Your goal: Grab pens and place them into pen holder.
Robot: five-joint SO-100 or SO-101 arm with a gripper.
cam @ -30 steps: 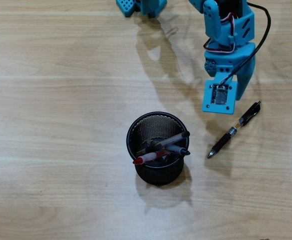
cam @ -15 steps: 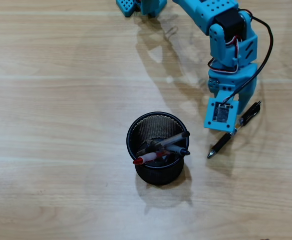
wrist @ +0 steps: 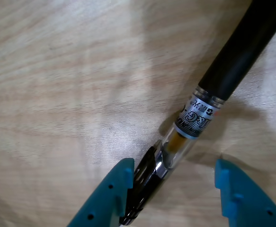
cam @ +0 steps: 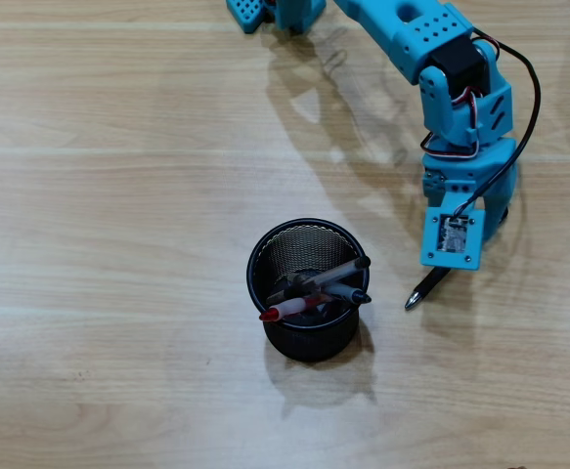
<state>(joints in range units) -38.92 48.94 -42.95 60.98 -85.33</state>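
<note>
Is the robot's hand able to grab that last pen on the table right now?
Probably yes. In the wrist view the hand is open with the black pen lying on the table between its fingers. Nothing blocks it. The pen holder stands apart from it in the overhead view.

The whole setting is a light wooden tabletop [cam: 118, 195] with a pale, laminate-looking finish. In the overhead view its grain runs left to right, with long streaks of tan and cream and 2 faint paler seams crossing the full width, 1 near the top edge and 1 about a third of the way down. Light comes from above and is fairly soft, throwing blurred grey shadows [cam: 314, 107] onto the wood. In the wrist view the same surface [wrist: 57, 71] shows close up, its grain slightly blurred, with a whitish sheen of reflected light.
</note>
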